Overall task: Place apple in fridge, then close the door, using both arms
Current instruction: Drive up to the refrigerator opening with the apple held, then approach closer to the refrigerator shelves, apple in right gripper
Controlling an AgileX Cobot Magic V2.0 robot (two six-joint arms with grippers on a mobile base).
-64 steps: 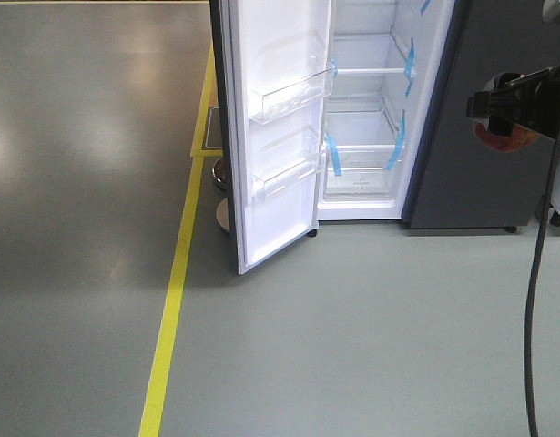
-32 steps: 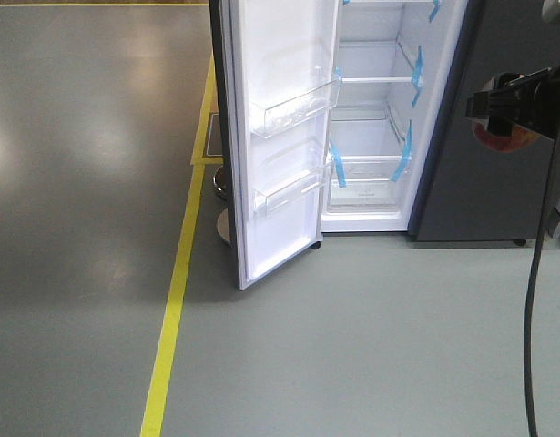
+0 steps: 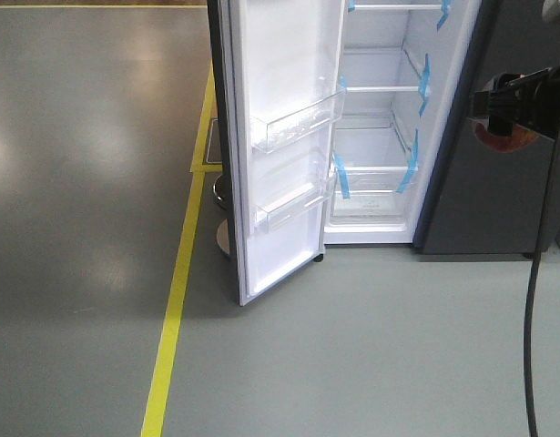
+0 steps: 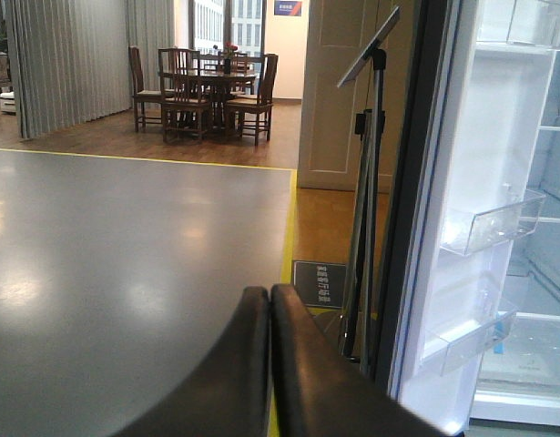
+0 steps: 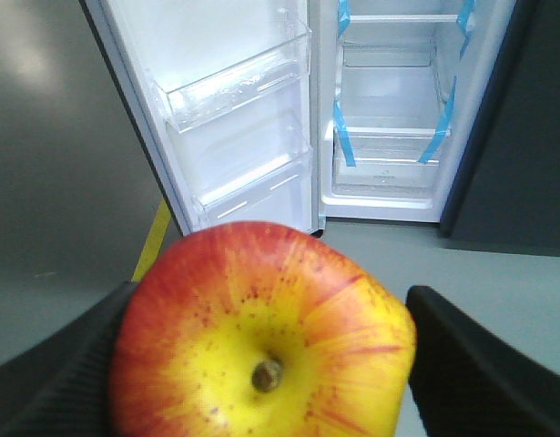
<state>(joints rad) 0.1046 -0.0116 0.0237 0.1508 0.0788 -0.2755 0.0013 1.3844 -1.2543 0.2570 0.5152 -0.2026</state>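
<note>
Grey polished floor [image 3: 371, 346], edged by a yellow line [image 3: 175, 300], lies between the robot and the fridge [image 3: 375, 64]. Its door [image 3: 280, 82] stands swung open to the left, with empty clear bins [image 3: 298, 123]. The apple [image 5: 261, 309] is pinched between the fingers of the right gripper [image 5: 266, 364], stem end toward the wrist camera, well short of the white interior. The left gripper [image 4: 269, 355] is empty, fingers pressed together, left of the door's edge. For a clean carry, I judge: keep the squeeze steady, aim at the middle glass shelf [image 3: 380, 89], pass right of the bins, and set the apple down so it cannot roll. Keep the left arm clear until closing.
</note>
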